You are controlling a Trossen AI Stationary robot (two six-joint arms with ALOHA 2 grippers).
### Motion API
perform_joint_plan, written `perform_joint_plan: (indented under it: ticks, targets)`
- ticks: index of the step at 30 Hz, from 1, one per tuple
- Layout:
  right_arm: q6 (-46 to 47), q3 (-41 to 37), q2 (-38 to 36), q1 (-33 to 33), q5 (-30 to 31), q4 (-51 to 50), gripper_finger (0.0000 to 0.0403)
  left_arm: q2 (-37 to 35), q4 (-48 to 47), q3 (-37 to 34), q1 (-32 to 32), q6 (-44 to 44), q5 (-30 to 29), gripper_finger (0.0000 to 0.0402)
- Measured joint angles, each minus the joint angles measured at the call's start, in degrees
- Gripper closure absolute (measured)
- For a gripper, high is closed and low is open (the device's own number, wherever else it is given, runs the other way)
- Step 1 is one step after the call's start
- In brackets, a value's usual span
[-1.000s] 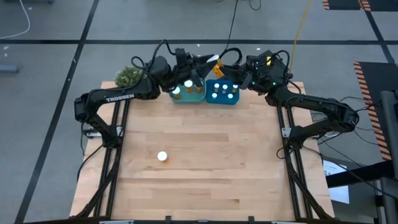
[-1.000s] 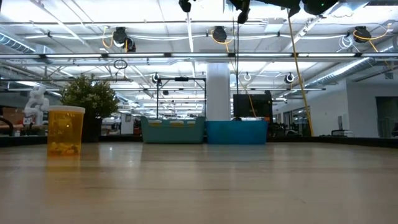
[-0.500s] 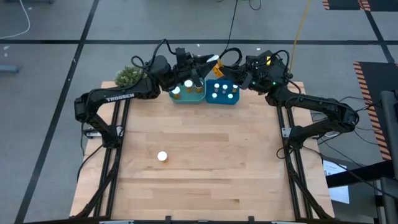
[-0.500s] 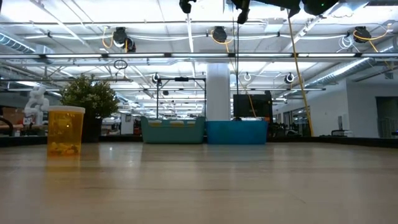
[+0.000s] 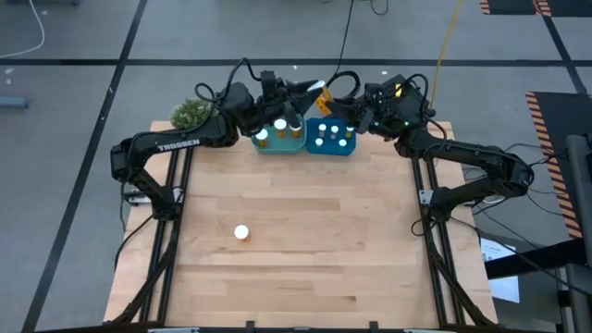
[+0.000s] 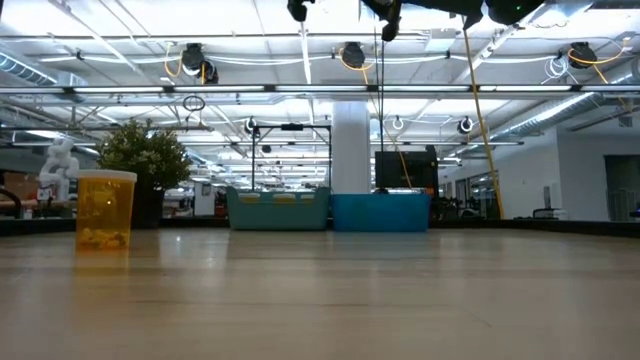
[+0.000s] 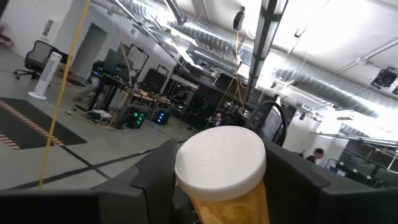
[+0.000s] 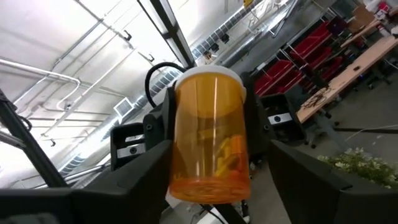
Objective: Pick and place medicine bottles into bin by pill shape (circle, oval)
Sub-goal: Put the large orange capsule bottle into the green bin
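One medicine bottle, orange with a white cap, is held in the air above the two bins at the table's far edge. My left gripper is shut on it. My right gripper faces it from the table's right, open, with its fingers standing wide on either side of the bottle's base. Another medicine bottle stands upright on its base on the bare wood, left of the middle. Both bins hold capped bottles. My left gripper pinches the bottle's white cap end between its two fingers, one on each side. It comes from the table's left. The bottle is lifted clear and tilted, its cap toward my left wrist and its base toward my right gripper, with pills lying near the base.
A teal bin and a blue bin stand side by side at the far edge, under both grippers. A small green plant sits at the far left corner. Open wood stretches across the near half of the table.
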Motion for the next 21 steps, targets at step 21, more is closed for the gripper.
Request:
perform_joint_plan:
  ticks: [21]
  targets:
    - [0.7, -0.1, 0.0, -2.7, -4.0, 0.3, 0.0224, -0.2, -2.8, 0.0, 3.4, -5.3, 10.6, 0.013]
